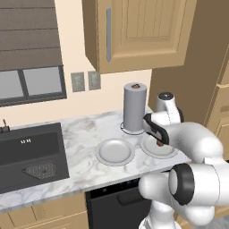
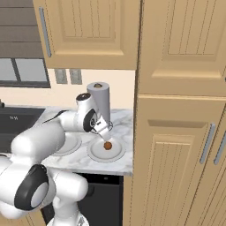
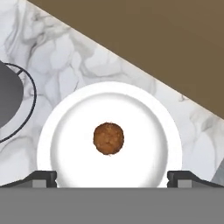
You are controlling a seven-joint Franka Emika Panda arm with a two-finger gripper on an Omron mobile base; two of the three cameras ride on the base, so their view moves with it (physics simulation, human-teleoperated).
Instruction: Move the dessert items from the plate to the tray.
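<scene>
One dessert item, a small brown ball [image 3: 108,138], lies in the middle of a round white plate [image 3: 109,89] on the marble counter. My gripper [image 3: 112,177] hangs straight above that plate, open, its two dark fingertips [image 3: 43,177] spread wide on either side of the ball and holding nothing. From the right base view the ball [image 2: 107,145] rests on the plate [image 2: 95,154] just below the gripper [image 2: 104,133]. In the left base view my arm covers part of the plate [image 1: 154,152]. The tray is out of view.
A second, bare round plate [image 1: 115,151] sits to the left of the first. A grey paper towel roll [image 1: 134,107] stands behind them. The dark sink [image 1: 27,154] lies far left. A tall wooden cabinet [image 2: 176,154] bounds the counter on the right.
</scene>
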